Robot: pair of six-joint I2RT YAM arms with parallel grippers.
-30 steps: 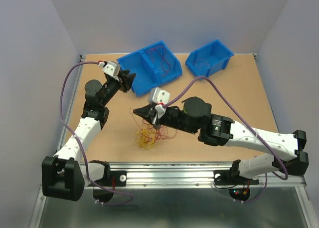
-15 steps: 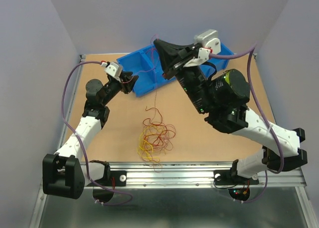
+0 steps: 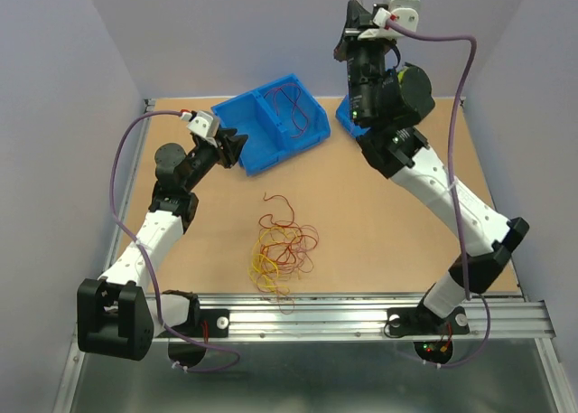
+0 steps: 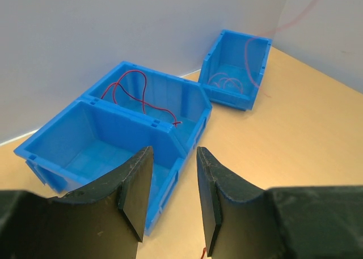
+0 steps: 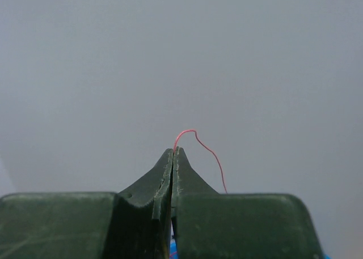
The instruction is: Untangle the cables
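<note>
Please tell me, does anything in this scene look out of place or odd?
Nothing is spilled or broken. One thing stands out: a thin red cable hangs loose from the right gripper, which is raised high and shut on it. The tangle of cables lies unsorted on the table.

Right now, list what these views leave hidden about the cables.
- Top view: the tangle has strands too thin to tell which crosses which, and no wrist camera sees it.
- Right wrist view: the red cable is pinched in the shut right gripper, and its lower run is hidden behind the gripper itself.
- Left wrist view: the hanging strand is faint and blurred, with its upper end cut off by the top edge.
</note>
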